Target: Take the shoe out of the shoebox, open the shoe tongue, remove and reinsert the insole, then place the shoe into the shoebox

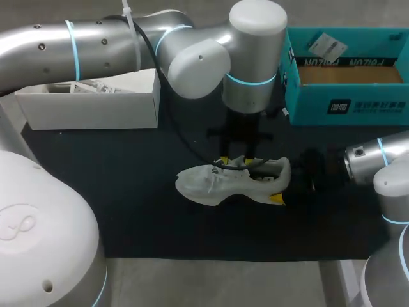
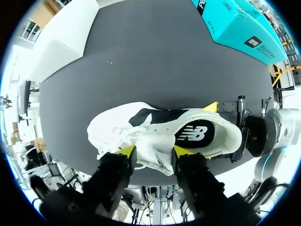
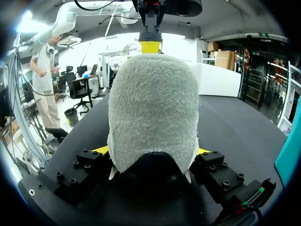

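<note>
- right gripper [image 3: 151,151] clamps the shoe [image 3: 153,108] at its heel.
- left gripper [image 2: 154,151] sits at the shoe's tongue; its grip cannot be told.
- shoe rests on the black mat [image 1: 128,192], outside the teal box [image 1: 358,107].

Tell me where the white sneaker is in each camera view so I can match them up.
Head view: white sneaker at the black mat's middle, under the left claw.
Left wrist view: sideways, under the left claw.
Right wrist view: heel close up, gripped in the right claw.
Shared landmark: teal shoebox, visible in all three.
</note>
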`<action>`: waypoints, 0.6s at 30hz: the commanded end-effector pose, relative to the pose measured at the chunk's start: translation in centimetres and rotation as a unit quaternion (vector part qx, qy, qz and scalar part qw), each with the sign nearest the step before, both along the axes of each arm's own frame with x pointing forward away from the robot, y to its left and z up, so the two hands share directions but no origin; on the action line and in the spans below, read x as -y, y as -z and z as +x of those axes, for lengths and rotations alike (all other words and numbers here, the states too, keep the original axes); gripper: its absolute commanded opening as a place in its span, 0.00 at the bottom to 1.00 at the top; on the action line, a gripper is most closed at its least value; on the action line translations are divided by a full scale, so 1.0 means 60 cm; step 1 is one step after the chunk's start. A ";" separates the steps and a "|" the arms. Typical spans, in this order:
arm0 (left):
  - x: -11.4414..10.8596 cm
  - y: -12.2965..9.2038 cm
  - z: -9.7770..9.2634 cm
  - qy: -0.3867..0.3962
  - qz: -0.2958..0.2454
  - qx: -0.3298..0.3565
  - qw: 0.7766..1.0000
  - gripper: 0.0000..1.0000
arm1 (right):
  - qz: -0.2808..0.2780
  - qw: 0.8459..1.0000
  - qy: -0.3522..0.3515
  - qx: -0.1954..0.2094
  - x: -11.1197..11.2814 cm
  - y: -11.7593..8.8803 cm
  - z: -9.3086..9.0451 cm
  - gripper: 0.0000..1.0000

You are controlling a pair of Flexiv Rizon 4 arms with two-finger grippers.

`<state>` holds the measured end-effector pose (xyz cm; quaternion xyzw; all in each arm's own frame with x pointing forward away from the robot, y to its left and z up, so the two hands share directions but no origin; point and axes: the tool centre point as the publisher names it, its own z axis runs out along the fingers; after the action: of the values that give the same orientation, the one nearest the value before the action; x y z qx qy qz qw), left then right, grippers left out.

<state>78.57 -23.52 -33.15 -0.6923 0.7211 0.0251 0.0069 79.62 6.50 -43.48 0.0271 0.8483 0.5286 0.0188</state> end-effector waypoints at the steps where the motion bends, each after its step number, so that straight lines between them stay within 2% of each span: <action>1: -0.001 0.003 -0.007 -0.009 -0.002 0.000 1.000 0.71 | -0.001 1.000 0.001 0.000 -0.006 0.005 0.001 0.00; 2: -0.002 0.003 -0.009 -0.012 -0.004 -0.002 1.000 0.86 | -0.001 1.000 0.001 0.000 -0.006 0.005 0.001 0.00; 3: -0.002 0.003 -0.012 -0.018 -0.006 -0.002 1.000 0.93 | -0.001 1.000 0.001 0.000 -0.006 0.005 0.001 0.00; 5: -0.003 0.002 -0.016 -0.024 -0.004 -0.001 1.000 0.96 | -0.001 1.000 0.001 0.000 -0.006 0.005 0.001 0.00; 7: -0.002 0.003 -0.018 -0.031 -0.004 -0.002 1.000 0.91 | -0.001 1.000 0.001 0.000 -0.006 0.005 0.001 0.00; 12: -0.001 0.005 -0.023 -0.041 -0.003 -0.002 0.999 0.36 | -0.001 1.000 0.001 0.000 -0.006 0.005 0.001 0.00; 14: -0.001 0.006 -0.025 -0.043 -0.003 -0.003 0.999 0.05 | -0.001 1.000 0.001 0.000 -0.006 0.005 0.001 0.00; 15: -0.001 0.006 -0.025 -0.043 -0.003 -0.003 0.999 0.00 | -0.001 1.000 0.001 0.000 -0.006 0.005 0.001 0.00; 18: -0.002 0.007 -0.026 -0.045 -0.003 -0.003 0.999 0.00 | -0.001 1.000 0.001 0.000 -0.006 0.005 0.001 0.00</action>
<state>77.12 -23.58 -33.42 -0.7234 0.6899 0.0267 0.0011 79.61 6.50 -43.48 0.0271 0.8482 0.5286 0.0188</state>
